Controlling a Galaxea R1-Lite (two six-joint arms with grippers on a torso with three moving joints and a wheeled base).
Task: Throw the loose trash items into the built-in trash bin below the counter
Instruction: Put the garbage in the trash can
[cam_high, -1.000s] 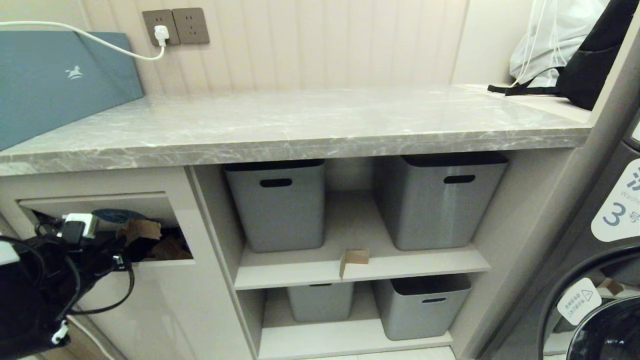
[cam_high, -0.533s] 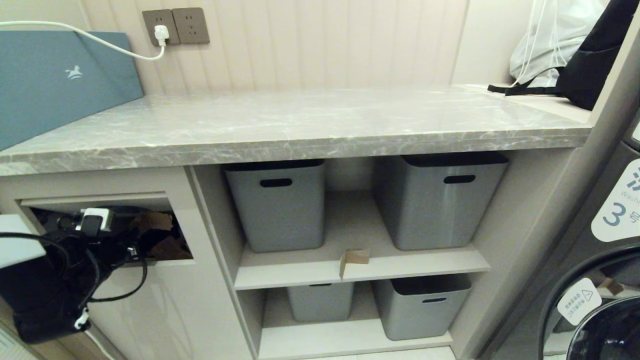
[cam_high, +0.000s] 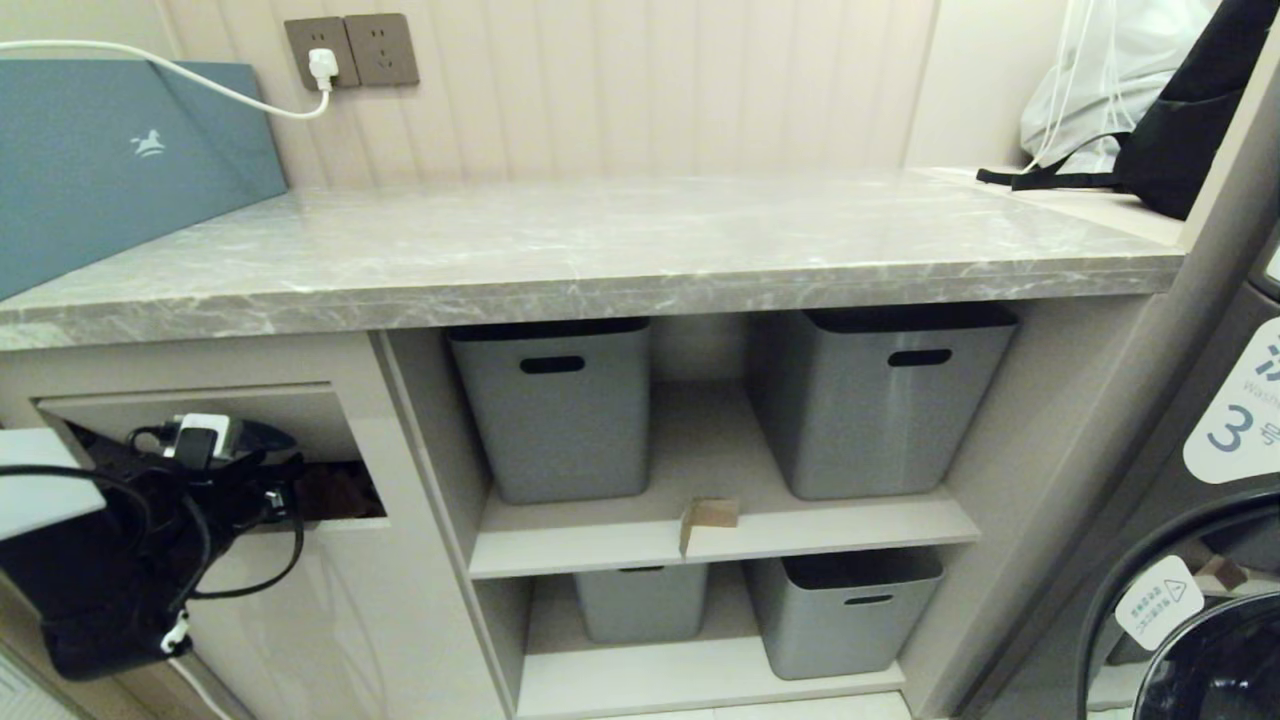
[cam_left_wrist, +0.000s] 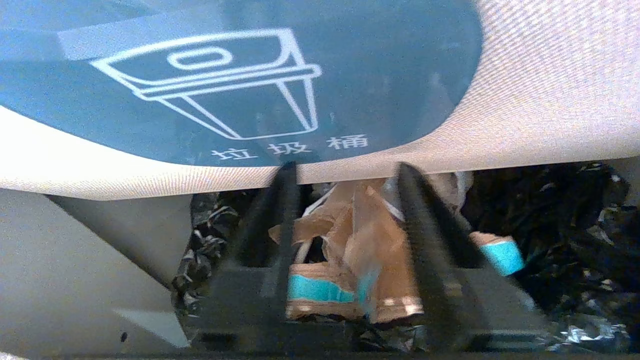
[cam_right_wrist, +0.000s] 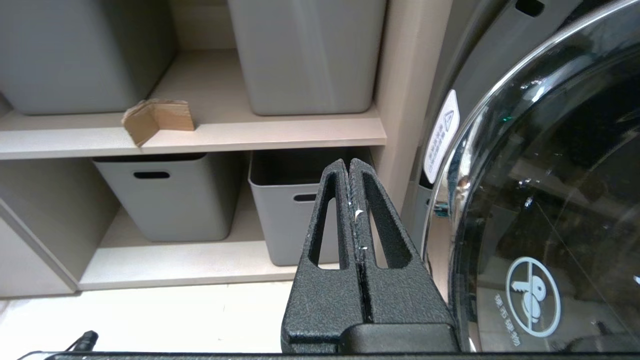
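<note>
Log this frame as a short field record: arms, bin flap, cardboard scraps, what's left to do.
left gripper: reached into the bin opening, fingers apart, nothing clamped between them
right gripper: parked low near the washing machine, fingers shut, empty
trash bin flap: pushed inward, blue sticker showing
cardboard in bin: brown scraps lying on the black liner beyond the fingers
cardboard scrap on shelf: at the middle shelf's front edge, between two grey tubs
counter: no scraps visible on it
remaining: shelf scrap not yet binned

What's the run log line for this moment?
left claw: open, inside bin flap | cardboard scrap: released in bin | right claw: shut, parked | shelf scrap: remaining
</note>
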